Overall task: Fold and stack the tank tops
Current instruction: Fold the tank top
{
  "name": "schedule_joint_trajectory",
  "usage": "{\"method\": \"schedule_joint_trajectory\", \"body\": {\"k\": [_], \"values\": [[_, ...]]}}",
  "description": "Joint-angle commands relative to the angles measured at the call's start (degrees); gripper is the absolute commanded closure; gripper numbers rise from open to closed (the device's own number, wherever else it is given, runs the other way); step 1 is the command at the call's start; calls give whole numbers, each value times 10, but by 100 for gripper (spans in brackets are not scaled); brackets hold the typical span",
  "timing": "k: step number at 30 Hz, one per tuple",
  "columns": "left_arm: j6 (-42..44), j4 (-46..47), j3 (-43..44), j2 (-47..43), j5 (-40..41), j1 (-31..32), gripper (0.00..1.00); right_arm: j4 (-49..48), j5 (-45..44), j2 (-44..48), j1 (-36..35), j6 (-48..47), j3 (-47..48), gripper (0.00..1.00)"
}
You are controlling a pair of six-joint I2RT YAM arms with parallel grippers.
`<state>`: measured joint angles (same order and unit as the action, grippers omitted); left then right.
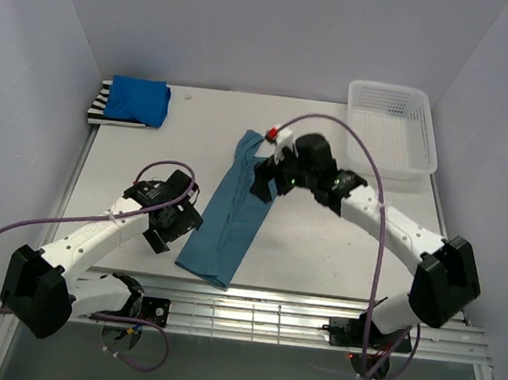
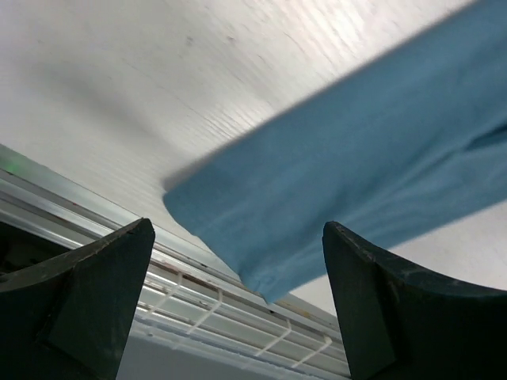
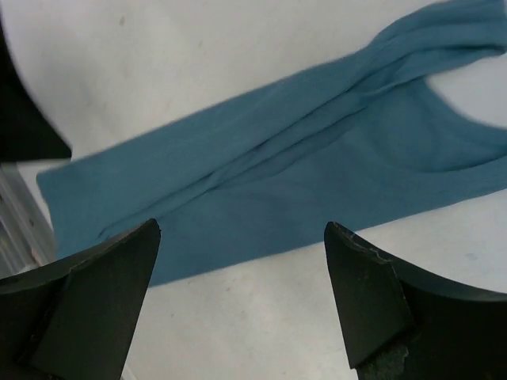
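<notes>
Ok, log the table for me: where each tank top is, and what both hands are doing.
teal top: folded lengthwise, flat mid-table, in neither hand
blue top: folded, lying on striped top, far left corner
basket: far right corner
left hand: open, by teal top's near end
right hand: open, above its far end

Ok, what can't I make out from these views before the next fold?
- Striped tank top: in the top view it is mostly covered by the folded royal blue tank top.
- Teal tank top: in the top view its strap end is partly hidden under the right gripper. Both wrist views cut it off at the frame edges.
- Left wrist view: the cloth's near corner is blurred.
</notes>
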<state>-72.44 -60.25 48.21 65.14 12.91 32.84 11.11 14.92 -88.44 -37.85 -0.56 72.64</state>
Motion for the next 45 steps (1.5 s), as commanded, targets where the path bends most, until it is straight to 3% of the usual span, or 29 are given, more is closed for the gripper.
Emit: {"method": "schedule_joint_trajectory", "body": {"k": [1, 6, 11, 14, 19, 21, 26, 31, 35, 39, 45], "values": [[41, -38, -16, 5, -25, -45, 2, -47, -95, 93, -102, -7, -177, 10], [53, -13, -70, -34, -100, -52, 5, -63, -164, 154, -262, 26, -259, 10], [45, 28, -140, -61, -128, -52, 17, -72, -231, 94, -384, 30, -243, 10], [35, 60, -167, -47, -148, -52, 25, -54, -277, 28, -425, 16, -202, 9], [30, 84, -165, -14, -138, -52, 46, -43, -312, -61, -448, 8, -139, 0], [30, 87, -168, -12, -138, -52, 56, -36, -322, -84, -450, 8, -127, 14], [40, 115, -185, -12, -148, -52, 73, -49, -327, -98, -451, 15, -144, 21], [64, 137, -173, -3, -155, -52, 100, -42, -314, -122, -451, 21, -146, 52], [70, 138, -161, 1, -148, -52, 100, -36, -317, -139, -450, 18, -138, 64], [70, 142, -155, -32, -139, -52, 100, -30, -341, -133, -450, 29, -138, 92], [81, 201, -156, -93, -138, -51, 100, -32, -367, -82, -442, 38, -143, 92]]}}
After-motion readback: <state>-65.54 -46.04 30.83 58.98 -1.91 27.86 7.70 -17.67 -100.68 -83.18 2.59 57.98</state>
